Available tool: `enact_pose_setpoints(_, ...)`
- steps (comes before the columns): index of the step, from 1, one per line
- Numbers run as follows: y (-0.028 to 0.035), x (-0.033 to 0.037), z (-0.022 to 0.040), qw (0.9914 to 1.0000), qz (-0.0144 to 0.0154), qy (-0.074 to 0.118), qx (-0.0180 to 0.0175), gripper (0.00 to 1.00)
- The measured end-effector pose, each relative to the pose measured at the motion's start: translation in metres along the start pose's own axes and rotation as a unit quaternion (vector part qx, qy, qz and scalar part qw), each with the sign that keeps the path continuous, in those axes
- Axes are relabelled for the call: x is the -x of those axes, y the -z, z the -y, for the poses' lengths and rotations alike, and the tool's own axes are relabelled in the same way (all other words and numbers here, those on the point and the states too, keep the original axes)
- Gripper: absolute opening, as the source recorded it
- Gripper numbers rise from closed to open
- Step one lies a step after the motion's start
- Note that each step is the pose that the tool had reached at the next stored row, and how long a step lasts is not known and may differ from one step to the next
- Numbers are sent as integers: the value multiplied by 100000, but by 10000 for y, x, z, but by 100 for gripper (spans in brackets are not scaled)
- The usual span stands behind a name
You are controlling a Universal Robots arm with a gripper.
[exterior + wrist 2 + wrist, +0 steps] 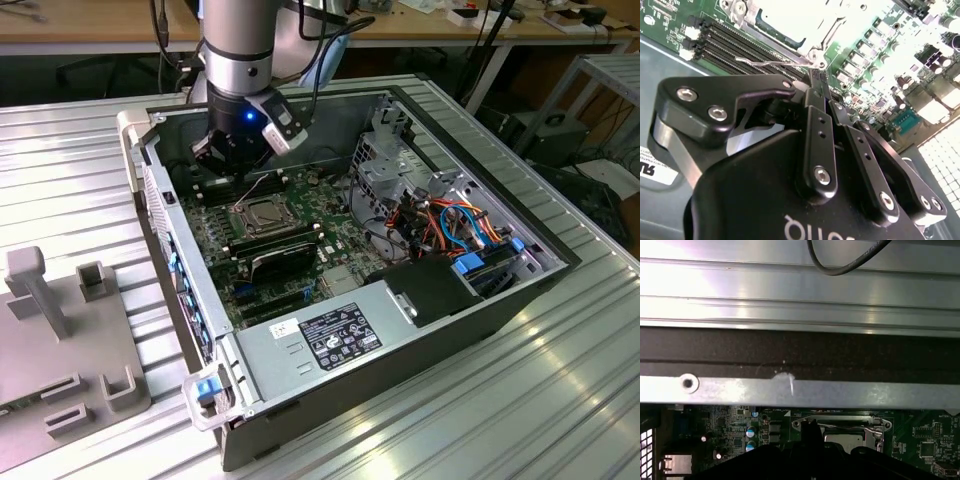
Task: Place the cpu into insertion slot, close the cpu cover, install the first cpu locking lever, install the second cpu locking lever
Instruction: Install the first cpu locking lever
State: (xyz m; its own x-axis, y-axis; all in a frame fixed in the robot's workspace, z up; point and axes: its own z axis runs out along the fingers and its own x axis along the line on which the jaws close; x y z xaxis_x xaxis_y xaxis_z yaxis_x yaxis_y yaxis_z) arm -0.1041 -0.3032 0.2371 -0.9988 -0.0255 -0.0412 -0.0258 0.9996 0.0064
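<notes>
The cpu [266, 213] lies flat in the insertion slot [243, 222] on the green board, its silver top showing through the window of the lowered cpu cover [287, 226]. My gripper [240, 178] hangs over the slot's far edge. In the second wrist view the black fingers [812, 105] stand together, shut, and the gripper's tip [816, 75] rests at a thin wire cpu locking lever [771, 63] that stands raised from the socket's corner. In the first wrist view the socket [845, 435] and a lever wire [875, 430] sit just beyond the gripper [810, 426].
The board sits deep in an open computer case [170, 250] with tall metal walls. Black memory sticks [280, 250] lie next to the socket. A power supply [340, 335], a drive cage [385, 160] and coloured cables [460, 225] crowd the exterior view's right. A grey fixture [60, 330] stands outside.
</notes>
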Motion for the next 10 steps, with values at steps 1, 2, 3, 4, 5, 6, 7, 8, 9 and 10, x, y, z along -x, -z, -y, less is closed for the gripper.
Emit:
enact_pose_setpoints(1,-9,0,0,100000,12,-4,9,11)
enact_pose_setpoints(2,-30,-1,0,100000,5,-79,-2,11)
enact_pose_setpoints(3,-47,3,1,100000,3,-240,-9,11)
enact_pose_setpoints(4,-60,7,1,99998,7,-658,-24,11)
enact_pose_setpoints(5,-67,9,1,99995,7,-971,-39,11)
enact_pose_setpoints(6,-75,14,1,99992,9,-1226,-48,11)
enact_pose_setpoints(7,-80,16,-1,99991,7,-1313,-54,11)
enact_pose_setpoints(8,-86,16,-3,99991,7,-1328,-55,11)
enact_pose_setpoints(9,-89,16,-3,99991,4,-1326,-59,11)
enact_pose_setpoints(10,-91,16,-3,99991,2,-1321,-62,11)
